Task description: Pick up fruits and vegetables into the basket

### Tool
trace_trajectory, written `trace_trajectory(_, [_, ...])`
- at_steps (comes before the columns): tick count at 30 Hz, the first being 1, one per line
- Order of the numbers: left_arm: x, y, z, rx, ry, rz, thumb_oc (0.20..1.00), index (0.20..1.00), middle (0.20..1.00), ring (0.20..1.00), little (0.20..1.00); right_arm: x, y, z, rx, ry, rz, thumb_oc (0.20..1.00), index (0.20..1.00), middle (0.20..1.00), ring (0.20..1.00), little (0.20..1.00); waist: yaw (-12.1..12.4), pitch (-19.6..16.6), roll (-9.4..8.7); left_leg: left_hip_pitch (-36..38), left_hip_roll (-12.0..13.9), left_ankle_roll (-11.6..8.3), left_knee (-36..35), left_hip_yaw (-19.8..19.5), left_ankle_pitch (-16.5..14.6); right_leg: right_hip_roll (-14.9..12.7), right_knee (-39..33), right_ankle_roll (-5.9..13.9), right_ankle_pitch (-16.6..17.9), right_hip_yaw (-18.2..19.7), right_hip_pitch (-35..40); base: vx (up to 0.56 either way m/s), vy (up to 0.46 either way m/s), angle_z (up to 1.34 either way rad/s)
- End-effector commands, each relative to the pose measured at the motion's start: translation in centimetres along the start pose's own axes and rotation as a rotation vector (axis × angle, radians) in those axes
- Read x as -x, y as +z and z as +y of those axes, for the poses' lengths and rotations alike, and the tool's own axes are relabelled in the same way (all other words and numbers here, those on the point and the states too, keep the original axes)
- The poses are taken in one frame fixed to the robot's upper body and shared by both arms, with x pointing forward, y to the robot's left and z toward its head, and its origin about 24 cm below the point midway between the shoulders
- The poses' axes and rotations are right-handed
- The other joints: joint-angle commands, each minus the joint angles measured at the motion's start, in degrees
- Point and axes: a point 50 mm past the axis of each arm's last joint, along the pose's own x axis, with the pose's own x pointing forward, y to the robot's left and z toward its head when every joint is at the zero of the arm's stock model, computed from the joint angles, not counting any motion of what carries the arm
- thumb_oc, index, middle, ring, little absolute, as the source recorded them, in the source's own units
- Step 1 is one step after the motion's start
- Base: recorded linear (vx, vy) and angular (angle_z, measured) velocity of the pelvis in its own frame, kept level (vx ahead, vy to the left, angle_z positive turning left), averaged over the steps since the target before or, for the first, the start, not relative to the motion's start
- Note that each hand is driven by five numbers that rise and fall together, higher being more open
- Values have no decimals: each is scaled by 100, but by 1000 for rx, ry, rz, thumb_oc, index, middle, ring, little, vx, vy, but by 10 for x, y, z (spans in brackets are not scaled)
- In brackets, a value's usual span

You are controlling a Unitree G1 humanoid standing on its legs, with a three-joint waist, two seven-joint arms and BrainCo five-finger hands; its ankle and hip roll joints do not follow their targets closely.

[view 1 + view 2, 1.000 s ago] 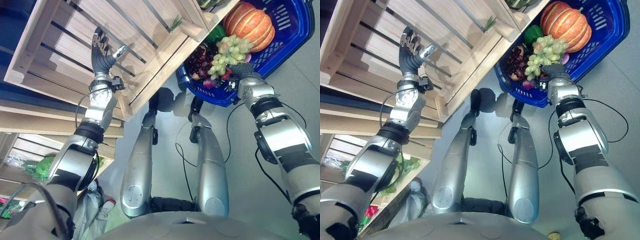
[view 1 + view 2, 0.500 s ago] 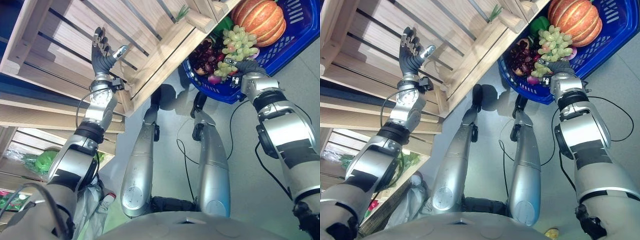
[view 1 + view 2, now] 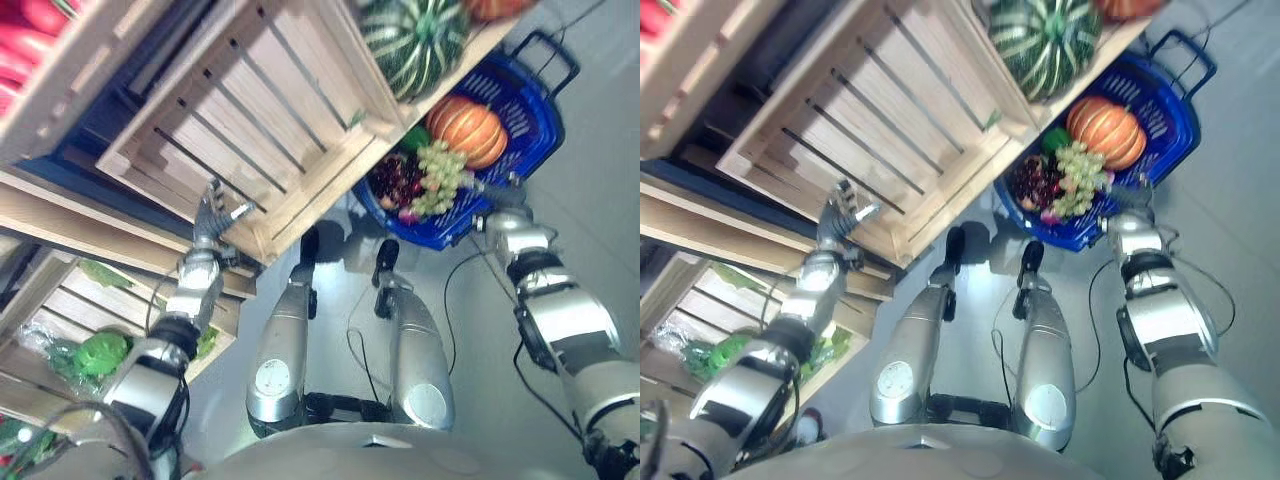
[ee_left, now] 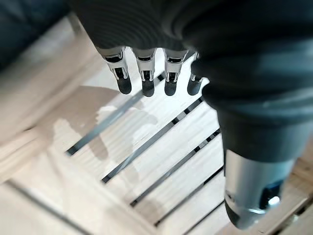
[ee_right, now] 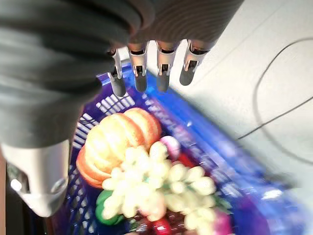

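— Where's the produce?
— In the blue basket (image 3: 535, 120) at two o'clock — orange pumpkin (image 3: 466, 130), green grapes (image 3: 437, 172). The right hand (image 5: 146, 58) hovers over it, fingers relaxed, empty.
— The left hand (image 3: 212, 216)?
— Spread, holding nothing, at the wooden crate (image 3: 250, 120).

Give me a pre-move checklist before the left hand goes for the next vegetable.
1. Left hand free: ok, fingers straight, holding nothing, over the wooden crate's slats.
2. Right hand free: ok, fingers relaxed above the blue basket.
3. Next target in sight: ok, a striped green squash sits on the shelf above the basket.
4. Basket room: cannot tell; orange pumpkin, green grapes and dark grapes already crowd it.
5. Basket support: cannot tell, the hold is not visible.
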Motion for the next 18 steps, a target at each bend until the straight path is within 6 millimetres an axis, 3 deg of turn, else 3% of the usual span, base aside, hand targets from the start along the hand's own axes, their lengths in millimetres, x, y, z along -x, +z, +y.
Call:
trace_trajectory(1, [17,-33,12,-99,-15,110,1000,1000,1000,1000,1000,3,-37,-12,68,-16,24,1000,1000,1000,1000,1000,2,-847,-190,214,-367,146,131,178,-594,-79,-753,584,253,72,648,217,-67,6])
trace_trajectory(2, [25,-46,15,-124,-24,164,1000,1000,1000,1000,1000,8,-59,-13,85,3,66,1000,1000,1000,1000,1000,-4,-1060,-242,447,-350,139,-2,196,-602,-74,-912,604,268,80,911,191,-53,6])
trace_trajectory(4, [34,-59,18,-150,-37,219,1000,1000,1000,1000,1000,15,-83,-13,100,25,112,1000,1000,1000,1000,1000,-14,-1279,-291,673,-330,139,-122,216,-607,-63,-1038,620,281,85,1142,214,-38,7])
trace_trajectory(7, [61,-91,25,-219,-80,359,1000,1000,1000,1000,1000,38,-140,-9,143,73,232,1000,1000,1000,1000,1000,-33,-1827,-347,1117,-291,161,-259,274,-669,-38,-1188,637,266,126,1570,242,-34,10])
trace_trajectory(12, [96,-127,36,-293,-172,562,1000,1000,1000,1000,1000,70,-193,-1,192,150,391,1000,1000,1000,1000,1000,-116,-2322,-370,1584,-223,146,-499,383,-706,-15,-1419,669,277,166,1979,153,-14,6])
trace_trajectory(15, [112,-141,40,-297,-196,653,1000,1000,1000,1000,1000,81,-210,0,220,182,463,1000,1000,1000,1000,1000,-171,-2424,-357,1705,-200,128,-563,431,-729,-6,-1504,680,276,170,2099,50,7,-7])
trace_trajectory(18, [138,-160,47,-293,-202,823,1000,1000,1000,1000,1000,103,-240,-4,287,258,592,1000,1000,1000,1000,1000,-271,-2527,-334,1826,-161,113,-587,537,-787,-20,-1540,686,227,200,2209,40,26,-9])
